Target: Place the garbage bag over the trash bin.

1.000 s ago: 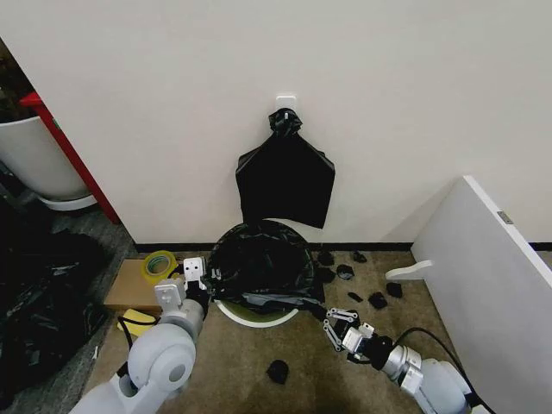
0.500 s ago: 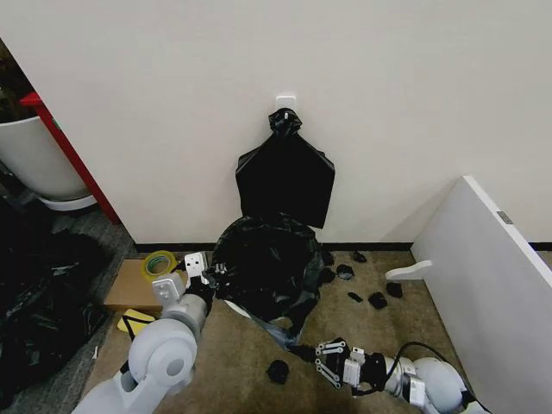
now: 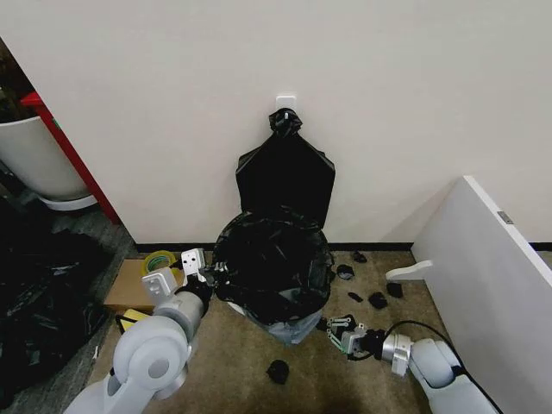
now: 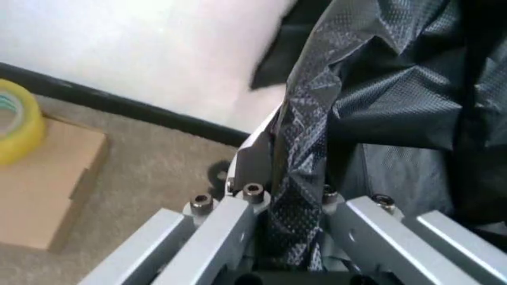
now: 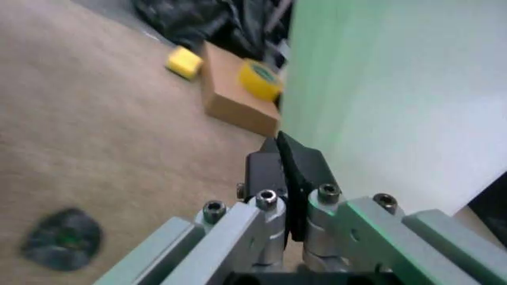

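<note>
- Garbage bag (image 3: 274, 267): black film, draped over the bin against the wall, now covering the whole mouth and spilling down the front to the floor. A second ago the bag did not yet cover the bin's front rim; the front edge has since dropped.
- Trash bin (image 3: 289, 328): all but hidden; a pale sliver shows at the foot of the bag's front.
- Left hand (image 3: 207, 274): at the bag's left edge, closed on a twisted strip of film that the left wrist view shows pinched between the fingers (image 4: 237, 219). Position little changed.
- Right hand (image 3: 338, 331): low over the floor just right of the bin's front, closed with no film between the fingers; earlier it was stretched at the rim, then pulled away.
- Judgement: the right-front rim looks unseated, so the fit needs redoing there.
- Other items: tape roll (image 3: 159, 262) on cardboard box (image 3: 129, 285), black scraps (image 3: 278, 371) on the floor.
</note>
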Robot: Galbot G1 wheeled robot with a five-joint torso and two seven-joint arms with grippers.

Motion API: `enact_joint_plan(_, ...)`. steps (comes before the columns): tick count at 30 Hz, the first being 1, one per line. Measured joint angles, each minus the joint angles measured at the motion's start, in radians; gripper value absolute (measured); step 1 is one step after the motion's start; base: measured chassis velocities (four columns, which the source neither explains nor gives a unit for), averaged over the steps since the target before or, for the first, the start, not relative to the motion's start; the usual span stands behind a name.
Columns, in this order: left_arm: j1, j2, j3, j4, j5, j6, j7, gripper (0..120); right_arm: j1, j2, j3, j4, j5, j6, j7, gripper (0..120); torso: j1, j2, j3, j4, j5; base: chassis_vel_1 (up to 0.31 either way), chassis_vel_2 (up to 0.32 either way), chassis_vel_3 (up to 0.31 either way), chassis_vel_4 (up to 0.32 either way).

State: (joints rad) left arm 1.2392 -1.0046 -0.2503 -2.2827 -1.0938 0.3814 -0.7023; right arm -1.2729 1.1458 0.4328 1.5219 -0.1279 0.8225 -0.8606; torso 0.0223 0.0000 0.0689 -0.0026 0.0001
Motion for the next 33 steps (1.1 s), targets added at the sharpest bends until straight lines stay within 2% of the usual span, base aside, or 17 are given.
enact_joint_plan(2,-0.003,0.0,-0.005,0.01,0.002,-0.005,0.002,0,-0.007,-0.007,0.005,0.009,0.025,0.0,-0.033,0,0.0,0.0,0.0,-0.0001,0.0,0.0,0.0,0.0,0.0)
enact_joint_plan(4,-0.011,-0.003,-0.018,0.032,0.003,-0.015,0.009,0,-0.024,-0.021,0.018,0.033,0.076,0.002,-0.09,8,0.0,0.0,0.0,0.0,0.0001,0.0,0.0,0.0,0.0)
enact_joint_plan(7,-0.023,-0.009,-0.037,0.054,0.002,-0.027,0.019,0,-0.063,-0.047,-0.011,0.058,0.283,-0.007,-0.143,21,0.0,0.0,0.0,0.0,0.0002,0.0,0.0,0.0,0.0)
enact_joint_plan(9,-0.025,-0.011,-0.046,0.057,0.001,-0.028,0.022,0,-0.078,-0.056,-0.038,0.061,0.436,-0.071,-0.197,29,0.0,0.0,0.0,0.0,0.0,0.0,0.0,0.0,0.0)
enact_joint_plan(10,-0.025,-0.011,-0.046,0.057,0.001,-0.028,0.022,0,-0.078,-0.056,-0.038,0.061,0.436,-0.071,-0.197,29,0.0,0.0,0.0,0.0,0.0,0.0,0.0,0.0,0.0)
enact_joint_plan(13,-0.025,-0.012,-0.056,0.056,-0.004,-0.03,0.024,0,-0.09,-0.066,-0.086,0.06,0.644,-0.192,-0.197,41,0.0,0.0,0.0,0.0,0.0001,0.0,0.0,0.0,0.0)
enact_joint_plan(16,-0.021,-0.01,-0.066,0.047,-0.011,-0.03,0.025,0,-0.108,-0.085,-0.159,0.097,0.803,-0.304,-0.042,54,0.0,0.0,0.0,0.0002,0.0002,0.0,0.0,0.0,0.0)
enact_joint_plan(17,-0.021,-0.01,-0.066,0.047,-0.011,-0.03,0.025,0,-0.108,-0.085,-0.159,0.097,0.803,-0.304,-0.042,54,0.0,0.0,0.0,0.0002,0.0002,0.0,0.0,0.0,0.0)
enact_joint_plan(23,-0.019,-0.009,-0.07,0.041,-0.013,-0.032,0.025,0,-0.133,-0.111,-0.273,0.272,0.991,-0.497,0.289,79,0.0,0.0,0.0,0.0002,-0.0001,0.0,0.0,0.0,0.0)
enact_joint_plan(24,-0.019,-0.009,-0.07,0.041,-0.013,-0.032,0.025,0,-0.133,-0.111,-0.273,0.272,0.991,-0.497,0.289,79,0.0,0.0,0.0,0.0002,-0.0001,0.0,0.0,0.0,0.0)
enact_joint_plan(26,-0.02,-0.01,-0.07,0.041,-0.013,-0.033,0.025,0,-0.134,-0.114,-0.297,0.315,1.048,-0.541,0.346,88,0.0,0.0,0.0,0.0002,-0.0001,0.0,0.0,0.0,0.0)
enact_joint_plan(28,-0.021,-0.01,-0.07,0.041,-0.013,-0.034,0.026,0,-0.136,-0.117,-0.306,0.332,1.076,-0.561,0.358,92,0.0,0.0,0.0,0.0002,-0.0001,0.0,0.0,0.0,0.0)
enact_joint_plan(29,-0.021,-0.009,-0.07,0.041,-0.013,-0.036,0.027,0,-0.14,-0.12,-0.316,0.343,1.1,-0.581,0.363,98,0.0,0.0,0.0,0.0001,-0.0001,0.0,0.0,0.0,0.0)
enact_joint_plan(33,-0.021,-0.005,-0.075,0.04,-0.013,-0.038,0.028,0,-0.146,-0.12,-0.33,0.348,1.108,-0.595,0.367,100,0.0,0.0,0.0,0.0001,-0.0001,0.0,0.0,0.0,0.0)
